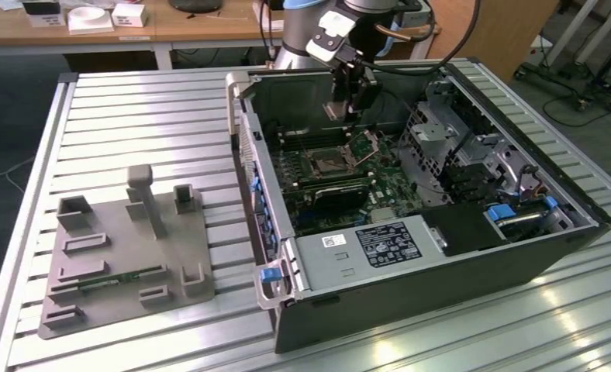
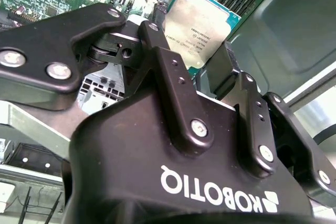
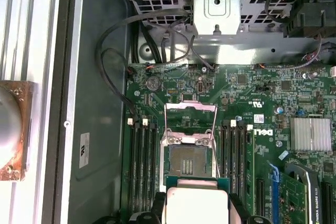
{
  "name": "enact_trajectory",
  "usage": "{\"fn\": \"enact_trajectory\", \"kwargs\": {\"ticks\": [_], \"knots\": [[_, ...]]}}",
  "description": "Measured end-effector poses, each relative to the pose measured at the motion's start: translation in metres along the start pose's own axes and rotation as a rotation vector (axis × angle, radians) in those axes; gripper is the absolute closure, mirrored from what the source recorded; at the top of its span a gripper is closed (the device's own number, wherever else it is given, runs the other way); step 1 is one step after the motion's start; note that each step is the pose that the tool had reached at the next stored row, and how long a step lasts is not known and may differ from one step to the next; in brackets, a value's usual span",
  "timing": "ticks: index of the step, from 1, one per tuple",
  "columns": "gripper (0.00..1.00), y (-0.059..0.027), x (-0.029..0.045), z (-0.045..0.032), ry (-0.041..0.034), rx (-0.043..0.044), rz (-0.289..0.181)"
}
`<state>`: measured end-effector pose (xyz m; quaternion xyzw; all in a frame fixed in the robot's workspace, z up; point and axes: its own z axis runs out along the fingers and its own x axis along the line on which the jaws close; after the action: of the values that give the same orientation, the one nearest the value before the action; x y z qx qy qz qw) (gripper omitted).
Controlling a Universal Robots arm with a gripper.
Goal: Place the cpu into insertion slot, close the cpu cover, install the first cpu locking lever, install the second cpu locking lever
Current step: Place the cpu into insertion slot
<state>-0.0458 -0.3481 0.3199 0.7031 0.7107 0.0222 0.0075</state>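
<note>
My gripper hangs inside the open computer case, above the back part of the green board. It is shut on the cpu, a flat square chip with a silvery top, gripped by two opposite edges between the black fingers. In the first wrist view the cpu hovers just beside the insertion slot, apart from it. The slot is dark and bare. The cpu cover is swung up and open at the slot's far side, also seen in the exterior view as a raised silvery frame.
Black memory slots flank the socket on both sides. Loose cables loop near the case wall. A metal drive cage and a power supply crowd the case. A grey fixture sits on the slatted table.
</note>
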Motion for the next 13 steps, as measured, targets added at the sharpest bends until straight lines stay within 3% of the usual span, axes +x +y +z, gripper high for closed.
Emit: {"fn": "enact_trajectory", "kwargs": {"ticks": [7, 8, 11, 13], "knots": [[0.46, 0.0001, 0.0000, 0.0003, 0.0002, 0.0043, 0.000], [0.46, 0.0001, 0.0000, 0.0004, 0.0002, 0.0079, 0.000], [0.46, 0.0000, 0.0000, 0.0010, 0.0004, 0.0295, 0.001], [0.46, -0.0001, 0.0000, 0.0016, 0.0003, 0.0376, 0.006]]}}
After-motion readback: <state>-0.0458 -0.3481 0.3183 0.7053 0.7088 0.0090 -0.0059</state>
